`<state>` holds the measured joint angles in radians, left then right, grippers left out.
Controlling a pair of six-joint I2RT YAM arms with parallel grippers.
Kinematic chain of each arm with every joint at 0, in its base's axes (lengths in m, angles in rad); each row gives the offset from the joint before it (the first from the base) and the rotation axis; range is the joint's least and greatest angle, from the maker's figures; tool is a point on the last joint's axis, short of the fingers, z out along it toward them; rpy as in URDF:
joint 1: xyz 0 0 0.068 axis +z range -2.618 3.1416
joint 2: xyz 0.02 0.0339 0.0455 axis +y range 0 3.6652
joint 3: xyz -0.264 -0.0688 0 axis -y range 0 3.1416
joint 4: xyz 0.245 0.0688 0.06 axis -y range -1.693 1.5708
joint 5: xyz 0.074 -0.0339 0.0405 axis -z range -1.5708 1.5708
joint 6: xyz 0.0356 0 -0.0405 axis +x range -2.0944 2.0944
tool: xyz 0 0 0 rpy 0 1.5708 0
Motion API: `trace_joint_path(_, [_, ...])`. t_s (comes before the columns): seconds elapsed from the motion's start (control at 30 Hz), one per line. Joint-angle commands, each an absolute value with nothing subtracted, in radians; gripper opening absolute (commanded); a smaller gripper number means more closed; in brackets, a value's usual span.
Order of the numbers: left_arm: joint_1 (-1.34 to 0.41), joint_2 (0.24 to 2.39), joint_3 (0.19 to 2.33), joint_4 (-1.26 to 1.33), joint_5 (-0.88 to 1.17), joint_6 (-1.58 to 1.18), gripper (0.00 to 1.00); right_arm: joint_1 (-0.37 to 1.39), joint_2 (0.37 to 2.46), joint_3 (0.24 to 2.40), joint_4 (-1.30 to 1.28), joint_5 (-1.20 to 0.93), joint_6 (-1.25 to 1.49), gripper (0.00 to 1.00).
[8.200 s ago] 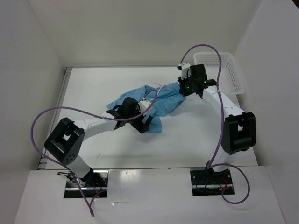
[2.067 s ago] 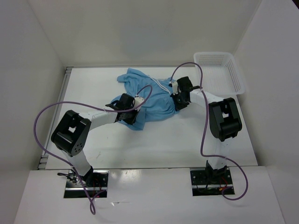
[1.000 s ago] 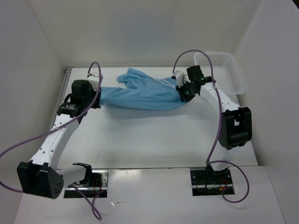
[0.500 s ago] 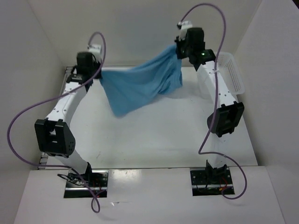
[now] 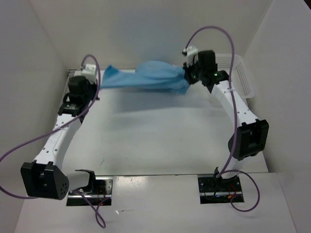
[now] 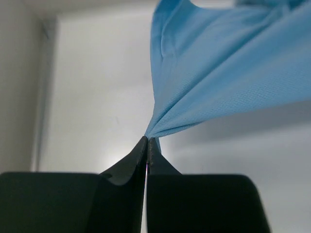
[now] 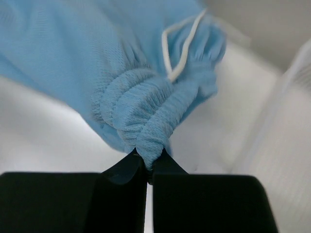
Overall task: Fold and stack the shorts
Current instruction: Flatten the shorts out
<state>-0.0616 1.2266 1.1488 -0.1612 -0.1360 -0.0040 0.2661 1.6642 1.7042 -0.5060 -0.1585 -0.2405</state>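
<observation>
The light blue shorts (image 5: pixel 146 77) hang stretched in the air between both arms, above the far part of the table. My left gripper (image 5: pixel 95 83) is shut on a thin corner of the fabric (image 6: pixel 160 124) at the left end; in the left wrist view my left gripper (image 6: pixel 147 140) pinches that corner. My right gripper (image 5: pixel 187 80) is shut on the bunched elastic waistband (image 7: pixel 150 131) at the right end; in the right wrist view my right gripper (image 7: pixel 149 158) clamps it. The white drawstring (image 7: pixel 177 53) loops over the gathered band.
A white mesh basket (image 5: pixel 240 73) stands at the back right, just behind the right arm; its wall (image 7: pixel 286 141) fills the right side of the right wrist view. White walls close in the white table (image 5: pixel 160 136) on three sides.
Both grippers came down from half a second ago. The shorts, which hung as a draped sheet, are now pulled into a taut, nearly level band lower over the table.
</observation>
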Motion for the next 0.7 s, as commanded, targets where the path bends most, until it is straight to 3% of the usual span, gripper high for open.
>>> trace_joint_path(0.0, [-0.092, 1.125, 0.964, -0.357, -0.121, 0.0, 0.0, 0.288, 1.634, 1.487, -0.679, -0.235, -0.425, 0.0])
trace_joint_path(0.23, [-0.244, 0.974, 0.686, -0.57, -0.101, 0.0, 0.0, 0.41, 1.583, 1.108, -0.764, -0.167, -0.643, 0.0])
trace_joint_path(0.43, [-0.276, 0.962, 0.644, -0.683, -0.015, 0.0, 0.02, 0.41, 1.583, 1.046, -0.793, -0.11, -0.689, 0.0])
trace_joint_path(0.53, [-0.276, 0.942, 0.635, -0.762, 0.009, 0.0, 0.09, 0.41, 1.574, 1.026, -0.818, -0.098, -0.699, 0.03])
trace_joint_path(0.57, [-0.276, 0.942, 0.635, -0.788, 0.02, 0.0, 0.12, 0.41, 1.574, 1.014, -0.818, -0.089, -0.709, 0.06])
trace_joint_path(0.67, [-0.276, 0.905, 0.663, -0.889, 0.096, 0.0, 0.5, 0.41, 1.574, 0.976, -0.827, -0.022, -0.741, 0.18])
